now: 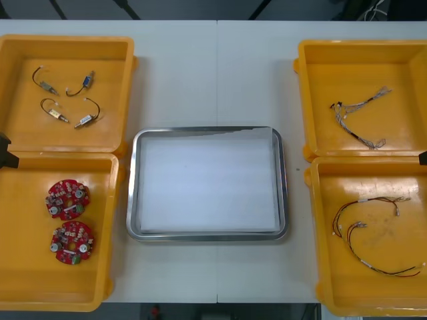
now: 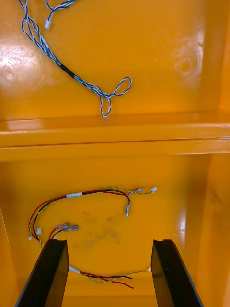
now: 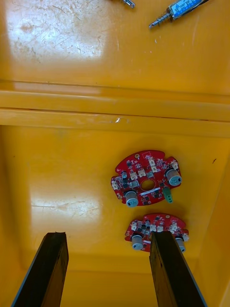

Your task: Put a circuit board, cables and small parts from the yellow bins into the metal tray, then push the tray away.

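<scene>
**Front view.** The metal tray sits mid-desk, white inside and holding nothing. By my judgement the task has not begun: a board, cables and parts all remain to be moved, and the push away comes after that. Left of the tray and farther back, the far left bin holds four small metal parts on short dark leads. Left of the tray and nearer, the near left bin holds two round red circuit boards. Right of the tray and farther back, the far right bin holds a twisted blue and white cable. Right of the tray and nearer, the near right bin holds the red and yellow cables.

**Right wrist view.** The right tool hangs over the near right bin with its fingers standing apart and nothing between them. One long red and yellow cable crosses the gap between the fingers, lower down and not touched. The other cable lies just beyond the fingertips. The blue and white cable is past the two bin walls, well apart from this tool.

**Left wrist view.** The left tool hangs over the near left bin, fingers likewise apart and clamped on nothing. The nearer board lies just beside one fingertip, off the middle of the gap, and the farther board lies beyond it. I judge this tool needs a sideways shift before it can close on either. The small metal parts are past the bin walls.
</scene>
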`<state>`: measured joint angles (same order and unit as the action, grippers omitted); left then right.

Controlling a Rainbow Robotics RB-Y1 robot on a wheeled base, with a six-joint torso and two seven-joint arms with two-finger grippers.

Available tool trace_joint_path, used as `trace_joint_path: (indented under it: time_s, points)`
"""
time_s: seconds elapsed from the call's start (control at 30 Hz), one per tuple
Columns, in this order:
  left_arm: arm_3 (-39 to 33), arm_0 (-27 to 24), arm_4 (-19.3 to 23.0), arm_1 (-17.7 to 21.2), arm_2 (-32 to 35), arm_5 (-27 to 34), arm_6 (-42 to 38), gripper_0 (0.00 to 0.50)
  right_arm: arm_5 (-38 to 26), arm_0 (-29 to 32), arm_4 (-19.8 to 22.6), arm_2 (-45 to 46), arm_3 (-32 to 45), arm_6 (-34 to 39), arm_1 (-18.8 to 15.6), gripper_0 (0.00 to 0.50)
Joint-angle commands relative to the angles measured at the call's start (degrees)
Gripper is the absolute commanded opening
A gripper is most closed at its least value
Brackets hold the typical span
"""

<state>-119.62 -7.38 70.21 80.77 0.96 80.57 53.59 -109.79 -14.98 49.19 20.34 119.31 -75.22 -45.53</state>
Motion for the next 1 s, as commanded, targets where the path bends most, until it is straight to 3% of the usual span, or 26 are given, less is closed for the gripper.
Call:
trace_joint_path:
  time_s: [0.03, 1.0]
  points:
    - [-1.1, 0.7, 0.4, 3.1, 1.9, 0.6, 4.1, 0.500, -0.2, 0.5, -0.4, 1.6, 1.5, -2.6, -2.4, 0.500]
    - [-1.1, 0.7, 0.4, 3.1, 1.9, 0.6, 4.1, 0.500, -0.2, 0.5, -0.4, 1.6, 1.5, -2.6, -2.4, 0.500]
